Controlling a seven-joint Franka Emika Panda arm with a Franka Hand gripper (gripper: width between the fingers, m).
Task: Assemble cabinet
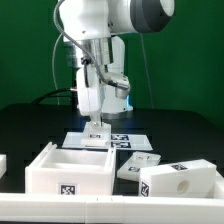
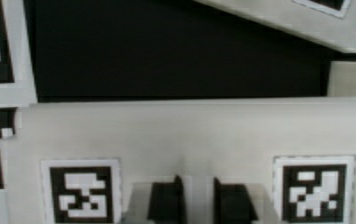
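Black table (image 1: pixel 25 130) against green backdrop (image 1: pixel 30 50) bears the cabinet (image 1: pixel 68 182) wholly unjoined: open box (image 1: pixel 50 156), small part (image 1: pixel 138 166) and block (image 1: pixel 182 183) lie loose in the foreground, a panel (image 2: pixel 193 135) sits beneath the gripper (image 2: pixel 196 190), jaws nearly together, grip not determinable, so every joining step appears outstanding.

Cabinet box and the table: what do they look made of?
Cabinet box: probably matte white plastic, its faces even and dull, without glare. Table: a black matte surface, perhaps cloth or mat; no reflections, texture too small to tell.
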